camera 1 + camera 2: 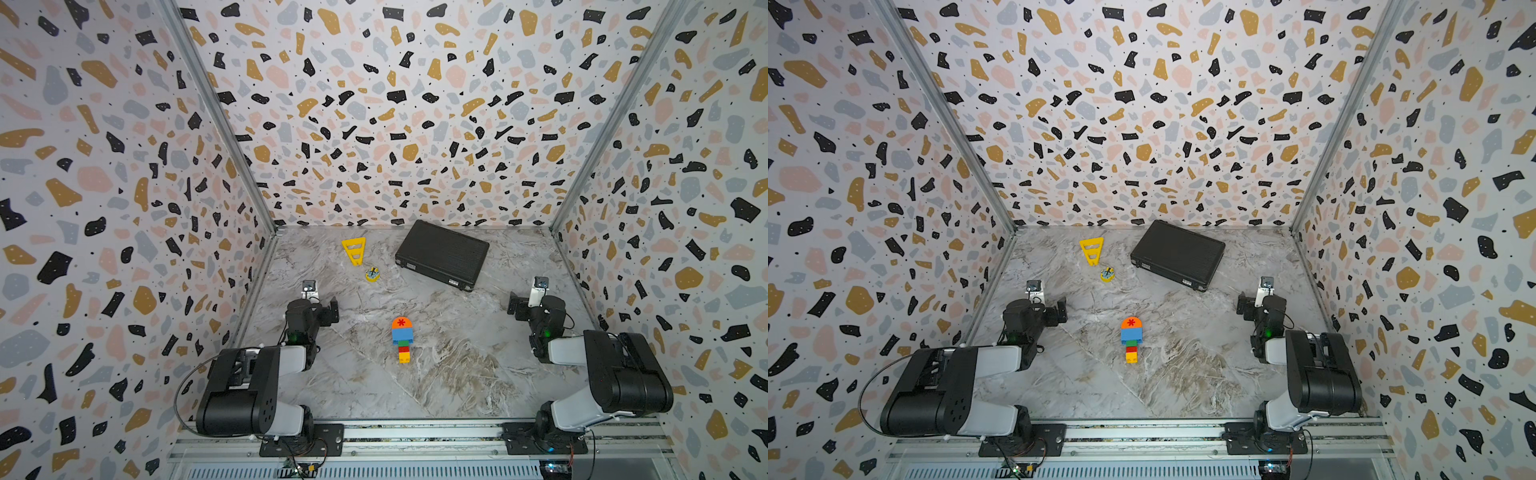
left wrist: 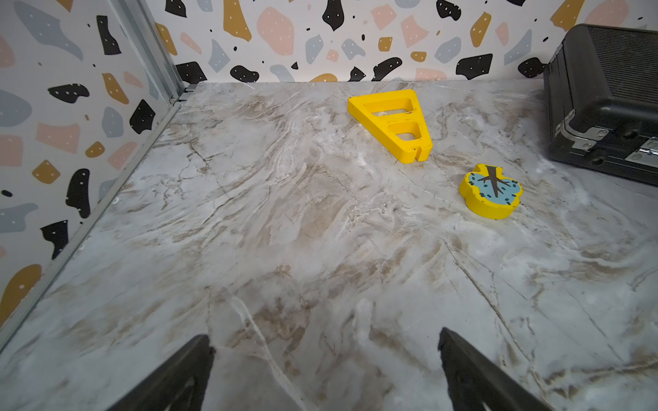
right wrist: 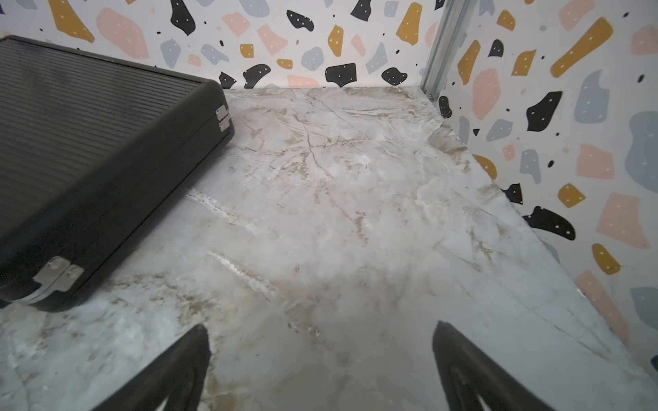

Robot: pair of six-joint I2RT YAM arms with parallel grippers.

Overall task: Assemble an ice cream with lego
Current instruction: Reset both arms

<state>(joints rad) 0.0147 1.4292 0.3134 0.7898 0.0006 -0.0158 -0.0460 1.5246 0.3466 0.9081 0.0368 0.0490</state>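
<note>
Lying flat in the middle of the desk (image 1: 457,382), between the two arms, the ice cream (image 1: 402,338) looks fully stacked. Its orange dome is at the far end, then the blue bricks, then the green, red and yellow stem toward the near edge. The step in hand seems to be parking clear, so any move should run out to the sides and never sweep across the stack. The left gripper (image 2: 324,370) has its jaws wide apart over bare desk, holding nothing. The right gripper (image 3: 320,366) is likewise spread and empty, near the black case (image 3: 89,142).
</note>
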